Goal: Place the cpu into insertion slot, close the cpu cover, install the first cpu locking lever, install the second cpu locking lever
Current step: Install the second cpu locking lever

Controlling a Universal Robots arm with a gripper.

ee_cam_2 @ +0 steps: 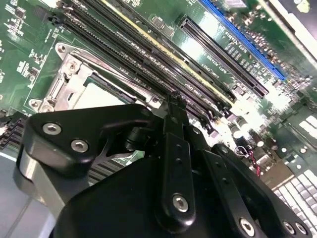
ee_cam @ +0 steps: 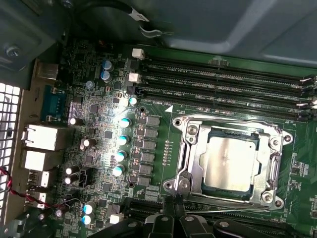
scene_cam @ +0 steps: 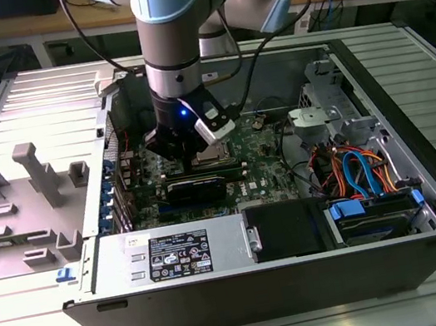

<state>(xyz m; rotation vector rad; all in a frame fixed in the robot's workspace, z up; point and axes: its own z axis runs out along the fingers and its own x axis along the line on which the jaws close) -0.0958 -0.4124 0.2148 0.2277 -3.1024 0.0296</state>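
cpu (ee_cam: pixel 229 163) in insertion slot (ee_cam: pixel 190 148) | cpu cover (ee_cam: pixel 275 166) down around cpu | claw (ee_cam: pixel 174 210) beside slot

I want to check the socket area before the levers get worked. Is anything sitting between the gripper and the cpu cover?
Nothing visible does. In the first wrist view the gripper sits right at the edge of the cpu cover, which lies closed around the cpu, with only bare green board between them.

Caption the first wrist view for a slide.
The cpu sits in the insertion slot with the cpu cover framing it, the claw poised at the socket's edge.
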